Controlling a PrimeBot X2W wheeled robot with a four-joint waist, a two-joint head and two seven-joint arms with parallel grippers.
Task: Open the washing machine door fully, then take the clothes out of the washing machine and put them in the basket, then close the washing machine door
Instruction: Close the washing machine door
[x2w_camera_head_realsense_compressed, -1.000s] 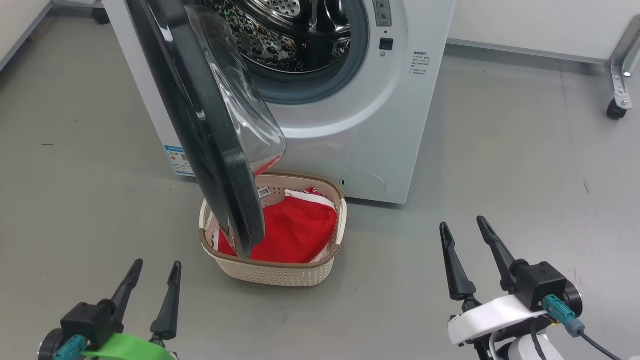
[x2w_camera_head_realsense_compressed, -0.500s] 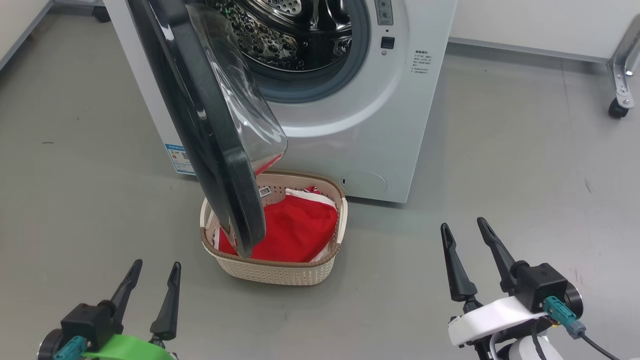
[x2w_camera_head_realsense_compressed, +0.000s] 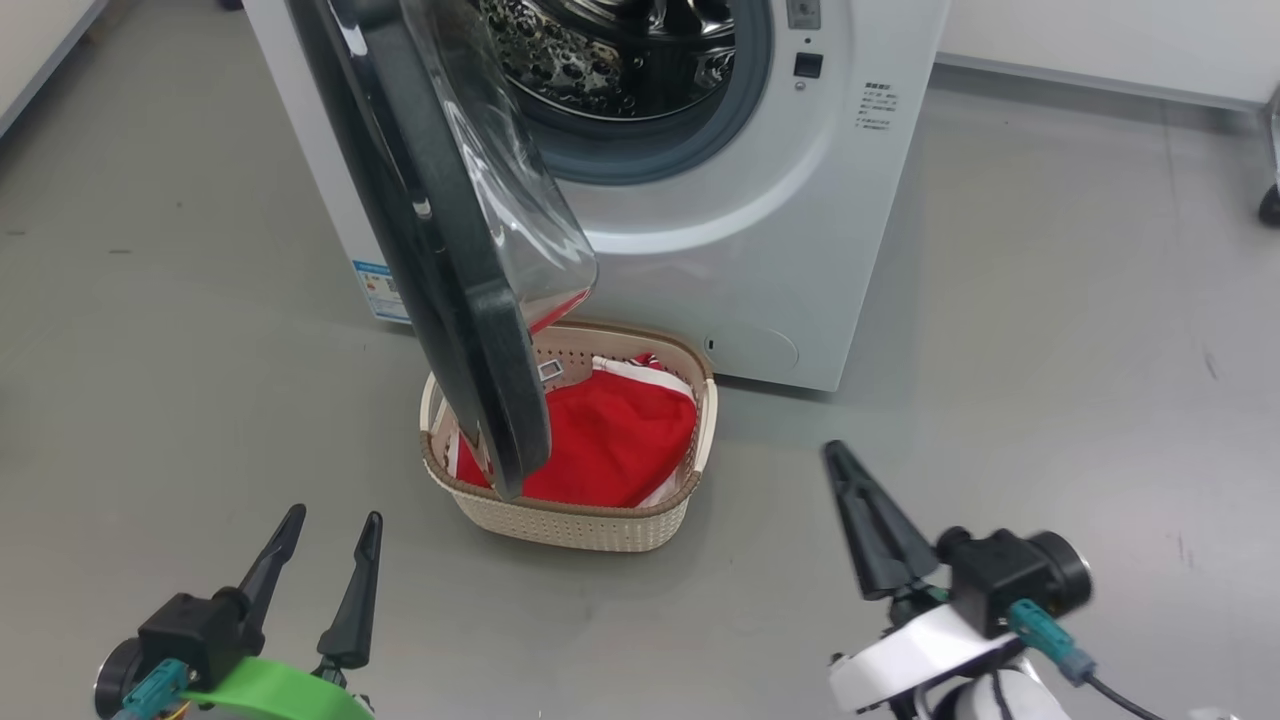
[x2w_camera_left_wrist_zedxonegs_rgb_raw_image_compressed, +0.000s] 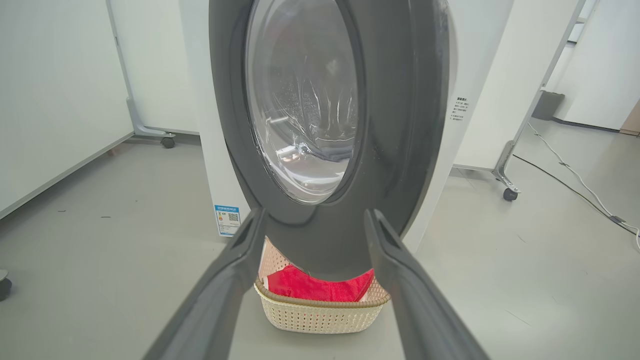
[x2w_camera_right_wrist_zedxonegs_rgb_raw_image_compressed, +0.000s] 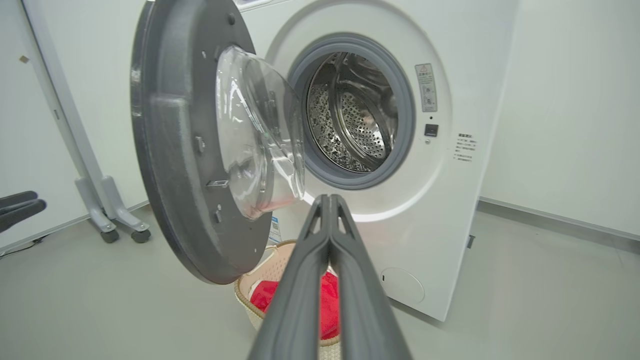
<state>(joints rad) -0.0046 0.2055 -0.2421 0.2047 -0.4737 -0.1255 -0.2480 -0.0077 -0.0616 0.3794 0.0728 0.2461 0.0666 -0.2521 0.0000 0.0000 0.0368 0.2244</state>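
Clothes (x2w_camera_head_realsense_compressed: 610, 440) sit in the basket (x2w_camera_head_realsense_compressed: 570, 527); the right gripper (x2w_camera_head_realsense_compressed: 838, 462) just pressed together on nothing, left gripper (x2w_camera_head_realsense_compressed: 334, 515) spread, so the washing machine door (x2w_camera_head_realsense_compressed: 440, 230) comes next.

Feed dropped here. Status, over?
Left gripper open, right gripper shut, both empty. Clothes in basket, drum looks empty. Washing machine door open, basket beneath its lower edge.

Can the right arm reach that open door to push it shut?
Probably yes: nothing stands between the shut, empty right gripper and the open washing machine door; the basket sits lower.
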